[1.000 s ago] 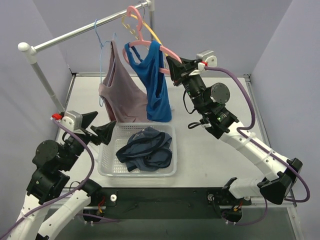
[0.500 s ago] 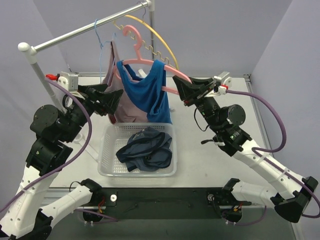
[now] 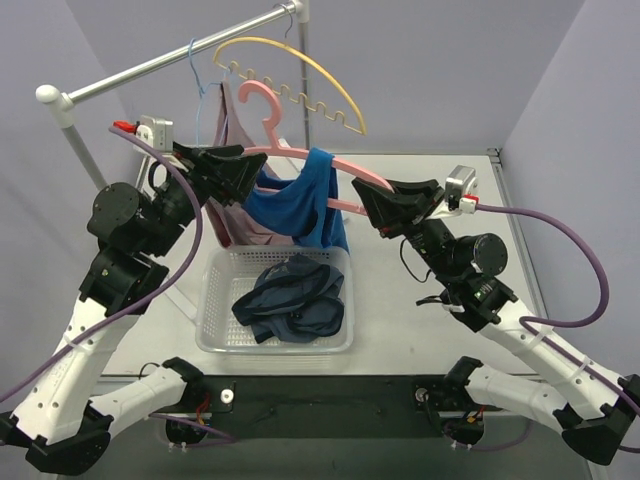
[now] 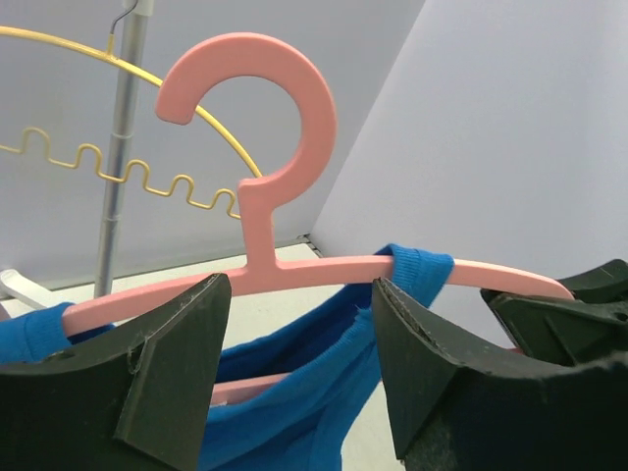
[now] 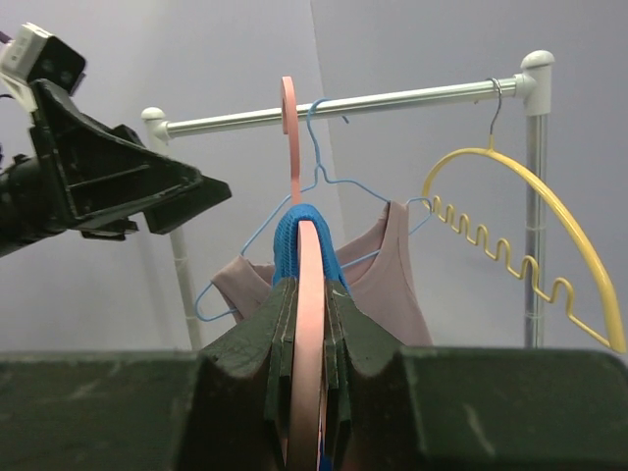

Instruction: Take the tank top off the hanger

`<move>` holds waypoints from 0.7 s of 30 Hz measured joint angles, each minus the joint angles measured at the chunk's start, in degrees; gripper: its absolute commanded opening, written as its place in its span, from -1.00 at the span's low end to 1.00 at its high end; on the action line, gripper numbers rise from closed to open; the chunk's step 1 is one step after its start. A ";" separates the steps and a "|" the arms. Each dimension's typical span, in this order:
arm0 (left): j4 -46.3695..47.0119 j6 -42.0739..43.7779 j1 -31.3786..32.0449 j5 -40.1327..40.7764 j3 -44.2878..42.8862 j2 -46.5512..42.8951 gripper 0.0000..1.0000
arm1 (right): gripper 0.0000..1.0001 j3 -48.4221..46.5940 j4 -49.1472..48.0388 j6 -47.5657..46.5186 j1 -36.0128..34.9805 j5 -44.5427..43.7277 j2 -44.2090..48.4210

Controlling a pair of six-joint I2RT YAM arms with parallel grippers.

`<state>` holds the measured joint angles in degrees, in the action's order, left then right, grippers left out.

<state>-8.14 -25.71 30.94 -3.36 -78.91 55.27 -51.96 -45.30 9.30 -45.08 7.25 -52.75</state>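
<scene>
While my right gripper point(image 3: 365, 200) is clamped on the right end of the pink hanger point(image 4: 257, 221), holding it in the air below the rail point(image 3: 150, 68) and above the basket point(image 3: 275, 347), the blue tank top point(image 3: 295, 210) hangs from the hanger by both straps. Its body droops between my two arms.

My left gripper point(image 3: 250, 175) sits at the hanger's left end with its jaws apart, facing the bar and grasping nothing that I can see.

The trouble I foresee is pinching bar and strap together. Any pull would then drag the hanger against my right hold instead of sliding cloth off, and the hanger could twist or slip out. If I catch only a thin edge of fabric, it may slide free.

The mauve tank top point(image 5: 392, 280) hangs just on the far side of my left gripper, so a deep reach could take the wrong garment.

The right strap point(image 4: 417, 270) sits between the hanger's neck and its right end, so freeing the left strap alone would leave the top dangling there.
</scene>
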 measured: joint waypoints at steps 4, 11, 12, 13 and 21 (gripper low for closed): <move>2.03 -1.14 0.00 -0.04 -0.46 2.51 0.33 | -1.00 0.00 0.00 0.94 -0.44 1.22 1.07; 4.17 -2.67 0.00 -0.42 -0.94 6.05 0.19 | -1.00 0.11 0.09 1.18 -2.29 2.80 1.75; 4.59 -2.71 0.00 -0.42 -0.94 6.38 0.15 | -1.00 0.42 0.02 1.18 -2.47 2.97 1.90; 4.81 -2.75 0.00 -0.42 -0.94 6.49 0.05 | -1.00 0.83 0.00 1.18 -2.62 3.13 2.14; 5.55 -2.89 -0.35 -2.64 -0.92 6.93 -1.00 | -0.90 2.97 0.63 1.18 -2.54 0.72 4.50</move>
<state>-2.59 -28.60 30.59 -6.00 -79.83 62.19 -48.99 -44.66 10.48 -47.62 7.97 -48.25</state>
